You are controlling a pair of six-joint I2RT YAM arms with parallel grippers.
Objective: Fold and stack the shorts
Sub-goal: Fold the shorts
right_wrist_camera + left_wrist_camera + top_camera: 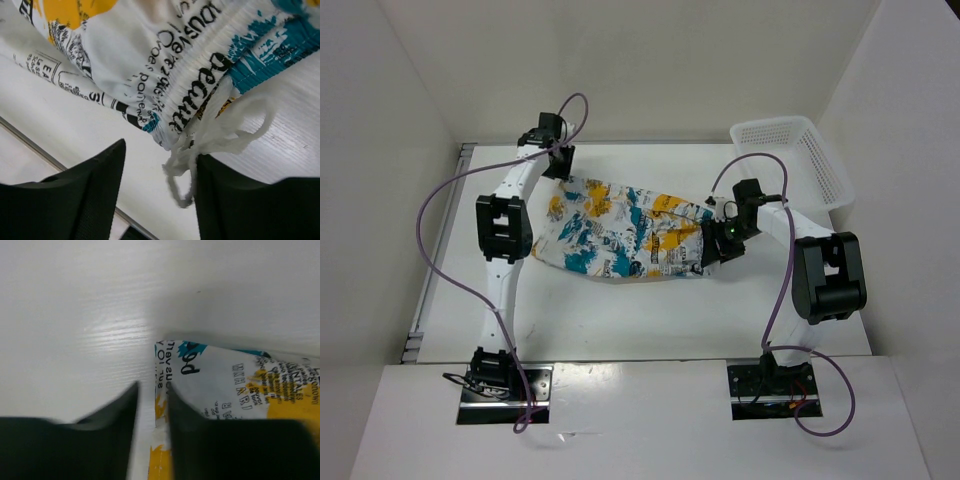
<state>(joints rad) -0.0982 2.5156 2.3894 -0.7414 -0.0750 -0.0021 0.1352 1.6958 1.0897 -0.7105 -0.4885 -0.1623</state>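
The right claw (160, 150) stands with its jaws wide apart, straddling the white drawstring (220, 132) and the gathered waistband (200, 75) without closing on either. The left claw (152, 410) has its jaws nearly together with the hem edge showing in the narrow gap; I cannot tell whether it is pinching the cloth or only hovering over it. Between the two claws the shorts (620, 235) lie spread over the middle of the bench (620, 320), waistband toward the right edge and leg ends reaching toward the far left corner, where the left claw sits. A white lattice basket (825, 165) stands at the far right corner, apart from the cloth. As I judge it, the work is at an early stage: the garment looks laid out with a claw poised at each end, no clear fold shows, and both folding and stacking remain.
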